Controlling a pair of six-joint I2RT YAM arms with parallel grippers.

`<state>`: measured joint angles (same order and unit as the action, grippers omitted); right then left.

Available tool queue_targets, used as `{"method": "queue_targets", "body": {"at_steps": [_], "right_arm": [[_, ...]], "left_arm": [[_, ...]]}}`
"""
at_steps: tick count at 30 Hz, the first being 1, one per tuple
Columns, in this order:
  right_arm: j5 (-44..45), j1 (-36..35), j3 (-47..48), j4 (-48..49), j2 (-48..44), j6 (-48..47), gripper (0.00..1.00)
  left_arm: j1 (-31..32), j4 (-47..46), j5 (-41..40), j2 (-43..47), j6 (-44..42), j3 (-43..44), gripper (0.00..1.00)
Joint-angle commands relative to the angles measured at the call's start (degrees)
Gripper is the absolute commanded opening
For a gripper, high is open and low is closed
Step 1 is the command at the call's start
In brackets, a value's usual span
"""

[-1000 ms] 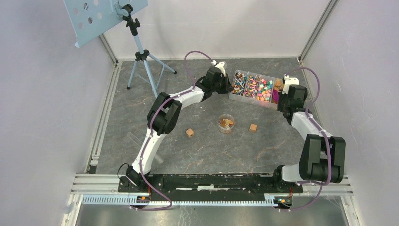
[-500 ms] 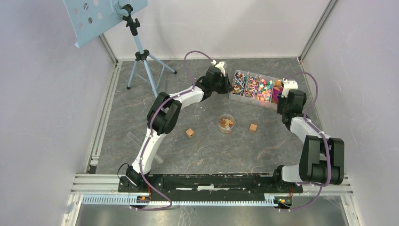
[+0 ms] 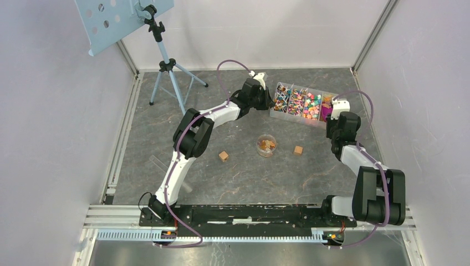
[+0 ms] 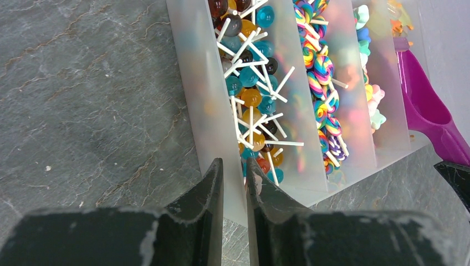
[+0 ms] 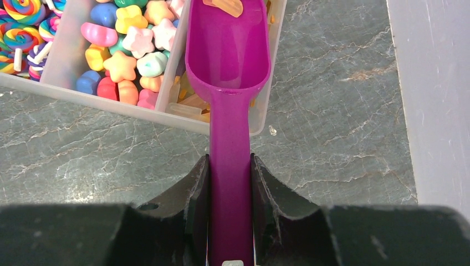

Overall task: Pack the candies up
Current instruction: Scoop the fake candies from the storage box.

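A clear compartment box (image 3: 299, 118) at the back right holds the candies: stick lollipops (image 4: 249, 83), swirl lollipops (image 4: 321, 83), pastel shaped sweets (image 5: 127, 61) and orange pieces (image 5: 188, 100). My left gripper (image 4: 234, 169) is shut on the box's left end wall (image 4: 205, 83); it also shows in the top view (image 3: 270, 100). My right gripper (image 5: 229, 160) is shut on the handle of a purple scoop (image 5: 228, 50). The scoop's bowl lies over the rightmost compartment, with one orange candy (image 5: 224, 5) at its far end.
A small clear cup (image 3: 266, 145) with orange-brown pieces stands mid-table. Two wooden cubes (image 3: 223, 156) (image 3: 298, 150) flank it. A tripod (image 3: 166, 66) with a blue board stands back left. The right enclosure wall (image 5: 432, 100) is close to the scoop.
My right gripper has drawn back slightly towards the near edge with the scoop. The left arm and the box have not moved.
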<state>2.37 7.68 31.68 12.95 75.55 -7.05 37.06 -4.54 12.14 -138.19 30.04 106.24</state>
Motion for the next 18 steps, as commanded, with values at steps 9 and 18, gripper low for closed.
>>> {"method": "queue_targets", "body": {"at_steps": [9, 18], "right_arm": [[-2.24, 0.31, -4.47, 6.2, -5.32, -1.12, 0.0], [-2.21, 0.29, -6.0, 6.44, -10.22, -0.94, 0.0]], "left_arm": [[0.47, -2.06, 4.29, 2.86, 2.22, 1.79, 0.32], [0.47, -1.1, 4.02, 7.37, 1.46, 0.58, 0.46]]}}
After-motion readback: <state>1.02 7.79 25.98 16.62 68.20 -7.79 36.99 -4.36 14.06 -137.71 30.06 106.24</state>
